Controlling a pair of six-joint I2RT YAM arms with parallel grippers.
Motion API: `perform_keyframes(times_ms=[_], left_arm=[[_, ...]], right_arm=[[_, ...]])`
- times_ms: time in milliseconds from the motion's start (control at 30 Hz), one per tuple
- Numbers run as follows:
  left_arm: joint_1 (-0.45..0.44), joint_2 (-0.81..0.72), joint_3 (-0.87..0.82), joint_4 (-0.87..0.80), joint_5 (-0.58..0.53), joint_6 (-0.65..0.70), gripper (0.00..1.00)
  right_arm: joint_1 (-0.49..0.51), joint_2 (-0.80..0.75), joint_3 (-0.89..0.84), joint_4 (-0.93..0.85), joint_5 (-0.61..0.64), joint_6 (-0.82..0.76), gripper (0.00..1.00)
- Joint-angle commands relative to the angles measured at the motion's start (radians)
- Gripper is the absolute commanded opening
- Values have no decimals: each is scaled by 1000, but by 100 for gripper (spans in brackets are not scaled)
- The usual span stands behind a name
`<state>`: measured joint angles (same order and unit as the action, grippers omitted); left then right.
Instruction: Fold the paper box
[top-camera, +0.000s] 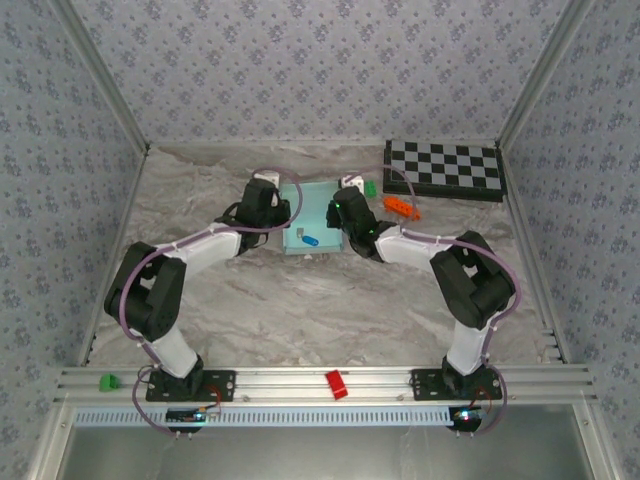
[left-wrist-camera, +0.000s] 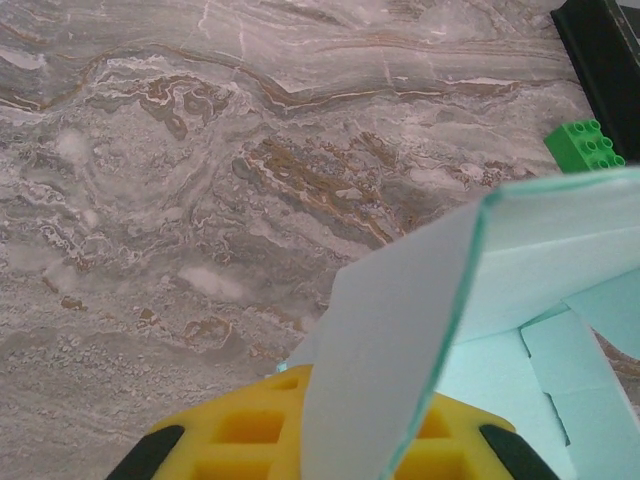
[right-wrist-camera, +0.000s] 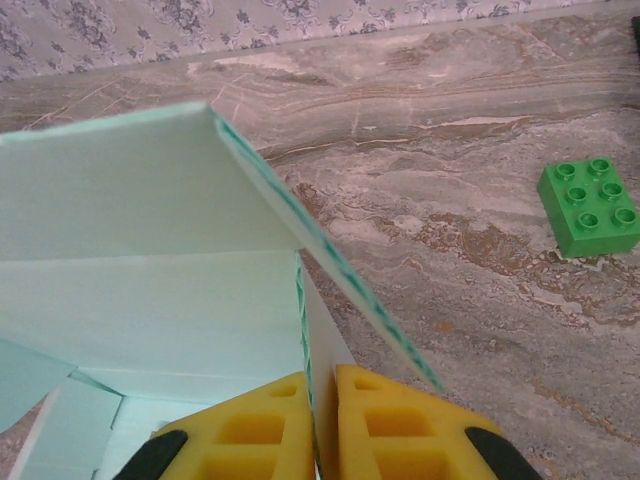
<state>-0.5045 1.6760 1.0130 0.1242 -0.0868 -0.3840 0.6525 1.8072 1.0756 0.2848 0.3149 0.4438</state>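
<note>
Turquoise card of the paper box (top-camera: 310, 212) at upper centre of the top view, flanked by left gripper (top-camera: 272, 205) and right gripper (top-camera: 342, 207). Left wrist view: raised flap at lower right, running down between yellow fingers (left-wrist-camera: 250, 435); gap hidden, so cannot tell whether clamped. Right wrist view: yellow fingers (right-wrist-camera: 400, 430) at bottom centre, pinched together on the box's upright wall.

Black-white arms (top-camera: 205, 245), apparently purple cables (top-camera: 262, 170), yellow jaws.
</note>
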Motion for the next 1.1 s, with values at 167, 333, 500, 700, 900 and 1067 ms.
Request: perform_keyframes(times_ms=[167, 333, 500, 700, 900, 1067], left_arm=[[-34, 7, -34, 37, 11, -24, 16], [-46, 5, -51, 43, -1, -29, 18], [-53, -2, -69, 43, -12, -30, 19], [-59, -14, -99, 52, -25, -35, 18], [-67, -30, -129, 59, -37, -39, 18], [-75, -40, -148, 54, -53, -42, 18]], right_arm=[[32, -6, -35, 79, 10, -7, 13], [39, -11, -47, 83, 16, -10, 13], [47, -16, -62, 88, 20, -12, 13], [59, -26, -89, 94, 42, -14, 14], [70, -39, -115, 97, 59, -14, 14], [79, -50, -142, 97, 69, -10, 14]])
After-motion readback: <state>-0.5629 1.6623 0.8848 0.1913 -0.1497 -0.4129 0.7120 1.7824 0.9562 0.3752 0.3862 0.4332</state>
